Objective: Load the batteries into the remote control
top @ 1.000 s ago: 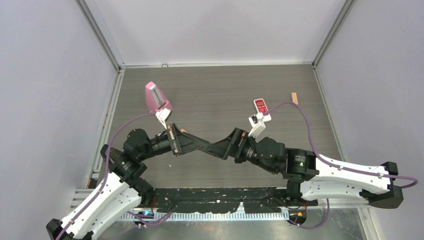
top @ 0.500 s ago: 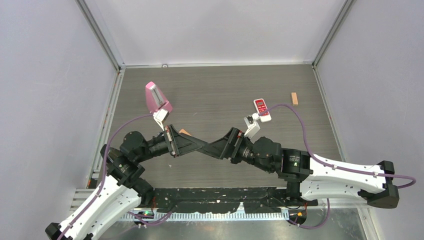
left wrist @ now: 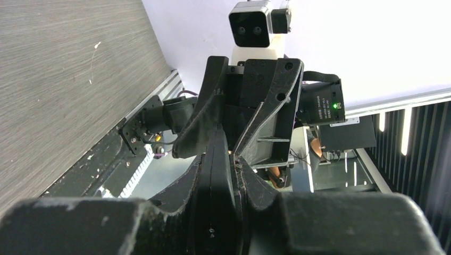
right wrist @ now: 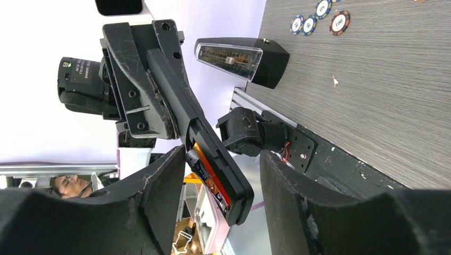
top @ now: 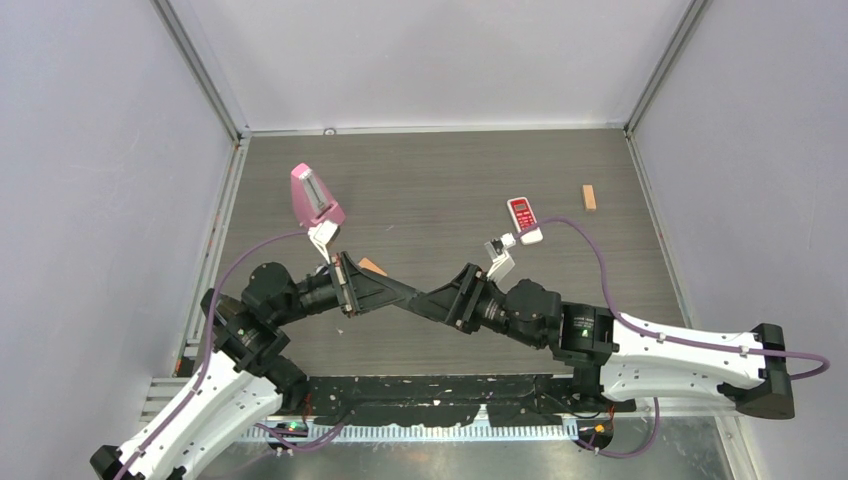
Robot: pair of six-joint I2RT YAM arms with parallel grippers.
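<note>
In the left wrist view my left gripper point(left wrist: 217, 169) is shut on the black remote control point(left wrist: 215, 159), seen edge-on. In the right wrist view the remote control point(right wrist: 202, 143) slants down between my right gripper's point(right wrist: 218, 199) fingers. Its compartment faces left and holds an orange-red battery point(right wrist: 210, 178). The left fingertip point(right wrist: 170, 175) touches that battery's dark end. The right fingertip point(right wrist: 276, 180) stands apart from the remote, so the jaws are open. From above, the left gripper point(top: 408, 293) and right gripper point(top: 424, 299) meet mid-table, hiding the remote.
A small red-and-white remote point(top: 522, 215) and a tan block point(top: 589, 197) lie at the back right. A pink wedge-shaped case point(top: 312, 195) stands at the back left, with an orange-tan piece point(top: 372, 265) near it. Poker chips point(right wrist: 319, 16) lie on the table.
My right wrist has shifted left and a little nearer, bringing its gripper closer over the remote's end. The left arm has stayed almost still.
</note>
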